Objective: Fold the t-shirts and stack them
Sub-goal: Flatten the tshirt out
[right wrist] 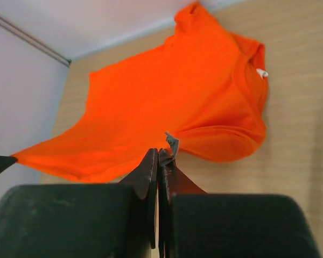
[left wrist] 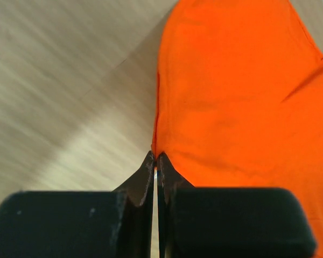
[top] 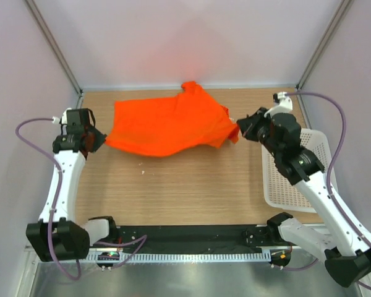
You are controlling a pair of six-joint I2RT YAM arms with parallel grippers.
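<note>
My left jaws pinch the t-shirt (top: 167, 127) at its left edge, right jaws pinch its right edge, over the desk (top: 191, 185).

Open: bare table (top: 191, 192) along near edge, between left arm (top: 62, 179) and right arm (top: 321, 192) | Blocked: orange-red t-shirt (top: 167, 127) stretches across far half | Right edge: white basket (top: 273, 185) under right arm

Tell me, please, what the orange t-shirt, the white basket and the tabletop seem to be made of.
T-shirt: thin matte fabric; it drapes and creases.
Basket: probably moulded plastic, a white lattice.
Tabletop: wood or wood-look laminate, matte, streaky grain.
</note>
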